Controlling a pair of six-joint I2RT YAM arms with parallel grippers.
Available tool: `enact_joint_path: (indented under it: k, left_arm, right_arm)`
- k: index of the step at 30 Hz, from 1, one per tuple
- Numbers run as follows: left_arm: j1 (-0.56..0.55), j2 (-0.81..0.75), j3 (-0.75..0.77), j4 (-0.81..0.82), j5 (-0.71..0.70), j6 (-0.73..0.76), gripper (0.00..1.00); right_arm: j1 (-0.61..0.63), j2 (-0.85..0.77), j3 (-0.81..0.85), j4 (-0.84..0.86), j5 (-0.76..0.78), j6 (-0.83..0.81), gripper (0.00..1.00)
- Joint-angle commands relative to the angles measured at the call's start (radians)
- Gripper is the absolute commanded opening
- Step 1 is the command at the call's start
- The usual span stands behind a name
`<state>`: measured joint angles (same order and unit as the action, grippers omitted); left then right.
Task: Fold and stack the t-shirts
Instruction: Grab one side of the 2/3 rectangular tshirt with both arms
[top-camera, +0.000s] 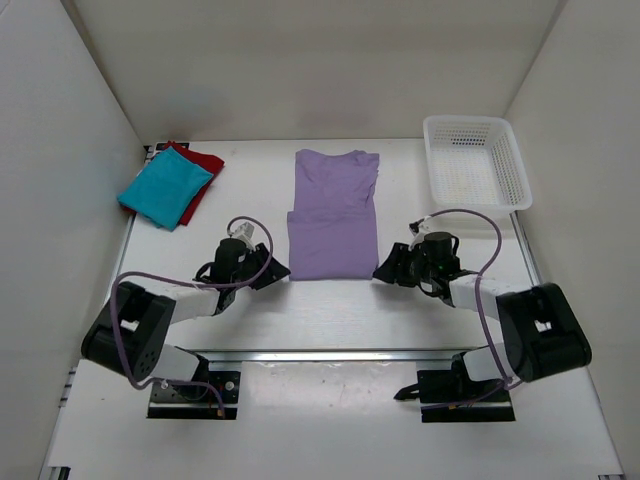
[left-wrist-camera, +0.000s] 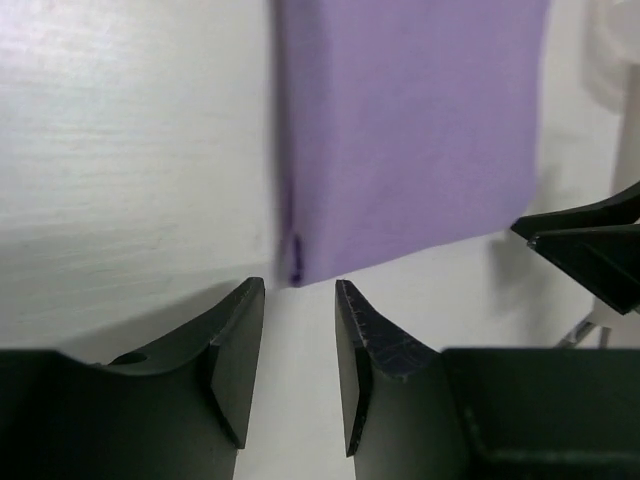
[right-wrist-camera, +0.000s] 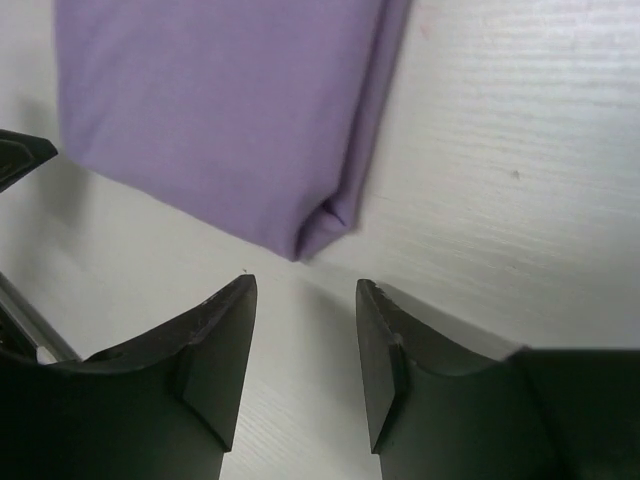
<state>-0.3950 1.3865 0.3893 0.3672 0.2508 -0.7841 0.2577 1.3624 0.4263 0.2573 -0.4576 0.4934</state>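
The lavender t-shirt (top-camera: 333, 215) lies flat mid-table, its sides folded in and its collar toward the far wall. Its near left corner (left-wrist-camera: 300, 262) sits just past my left gripper (top-camera: 276, 272), which is open with bare table between the fingers. My right gripper (top-camera: 384, 270) stands open just short of the near right corner (right-wrist-camera: 318, 228), holding nothing. At the far left, a folded teal t-shirt (top-camera: 166, 190) rests on top of a folded red t-shirt (top-camera: 200, 163).
A white mesh basket (top-camera: 475, 162) stands at the far right by the wall. White walls close in the table on three sides. The tip of the right gripper shows at the edge of the left wrist view (left-wrist-camera: 590, 245).
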Motion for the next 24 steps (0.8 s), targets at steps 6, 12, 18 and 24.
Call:
enact_joint_path:
  k: [6,12,18,24]
  left_arm:
    - [-0.031,0.184,0.056,0.004,0.005,0.017,0.44]
    - [-0.048,0.215,0.057,0.029,0.022,0.009,0.17]
    - [-0.065,0.126,0.078,-0.051,-0.010,0.052,0.00]
    - [-0.065,-0.126,-0.027,-0.217,0.019,0.095,0.00]
  right_arm:
    - [0.003,0.173,0.061,0.091,-0.021,0.002,0.42]
    - [0.000,0.237,0.086,0.143,-0.059,0.036,0.17]
    - [0.018,0.215,0.071,0.149,-0.076,0.043,0.00]
    - [0.107,-0.030,-0.127,0.036,-0.001,0.071,0.00]
